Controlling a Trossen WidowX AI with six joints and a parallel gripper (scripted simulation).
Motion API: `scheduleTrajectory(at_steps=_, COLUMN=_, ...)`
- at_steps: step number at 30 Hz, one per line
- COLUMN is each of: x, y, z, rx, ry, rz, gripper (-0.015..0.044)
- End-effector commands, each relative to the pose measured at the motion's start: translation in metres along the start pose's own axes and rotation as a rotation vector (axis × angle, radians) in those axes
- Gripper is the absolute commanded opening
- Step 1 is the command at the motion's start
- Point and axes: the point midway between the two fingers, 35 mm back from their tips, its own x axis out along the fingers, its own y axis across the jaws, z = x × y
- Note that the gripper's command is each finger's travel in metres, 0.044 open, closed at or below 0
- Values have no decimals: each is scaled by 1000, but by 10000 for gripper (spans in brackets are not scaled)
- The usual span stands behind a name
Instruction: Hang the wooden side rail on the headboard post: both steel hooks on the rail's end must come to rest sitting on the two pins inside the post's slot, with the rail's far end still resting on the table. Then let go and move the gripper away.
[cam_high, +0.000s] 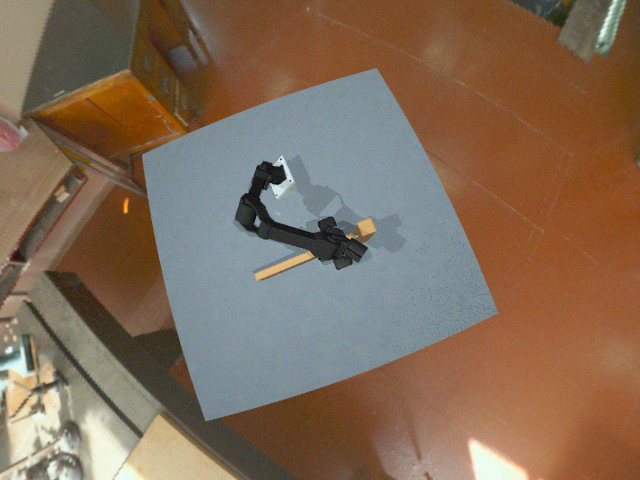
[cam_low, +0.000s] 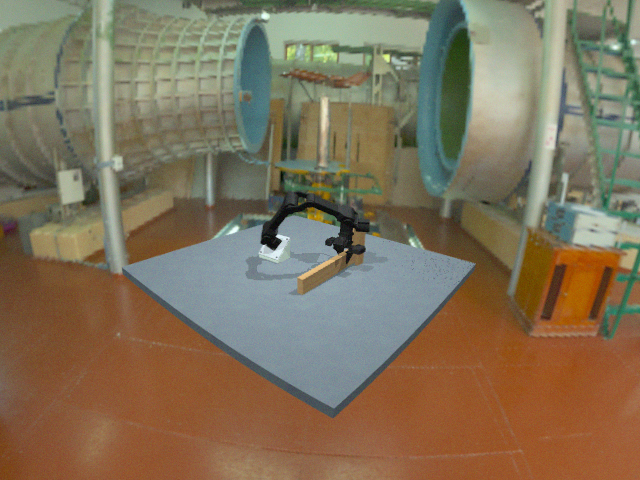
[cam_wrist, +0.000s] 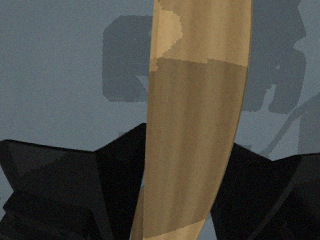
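Rail (cam_high: 283, 266) (cam_low: 321, 272) (cam_wrist: 195, 125) is pinched between the gripper (cam_high: 347, 254) (cam_low: 347, 254) (cam_wrist: 171, 131) fingers near its post end, one finger on each side. Rail is set on edge, pointed at the post (cam_high: 366, 229) (cam_low: 361, 243), its far end low at the table (cam_high: 289, 330) (cam_low: 310, 330) (cam_wrist: 60, 65); contact there can't be confirmed. Post is stood upright just beyond the gripper. Bit of metal is seen at the rail-post gap from the top; hook seating on the pins can't be told. Arm (cam_high: 289, 235) (cam_low: 317, 202) is mounted on a white wedge (cam_high: 287, 189) (cam_low: 283, 254), bent over the table.
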Motion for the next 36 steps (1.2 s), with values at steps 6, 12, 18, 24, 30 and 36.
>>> scheduleTrajectory(at_steps=6, x=-3, y=0, z=-4, rx=0, ry=4, rz=9, gripper=0)
scheduleTrajectory(at_steps=12, x=-4, y=1, z=-5, rx=0, ry=4, rz=9, gripper=0)
scheduleTrajectory(at_steps=18, x=-4, y=0, z=-5, rx=0, ry=4, rz=9, gripper=0)
scheduleTrajectory(at_steps=24, x=-4, y=0, z=-6, rx=0, ry=4, rz=9, gripper=0)
scheduleTrajectory(at_steps=30, x=-3, y=0, z=-7, rx=0, ry=4, rz=9, gripper=0)
scheduleTrajectory(at_steps=36, x=-4, y=1, z=-7, rx=0, ry=4, rz=9, gripper=0)
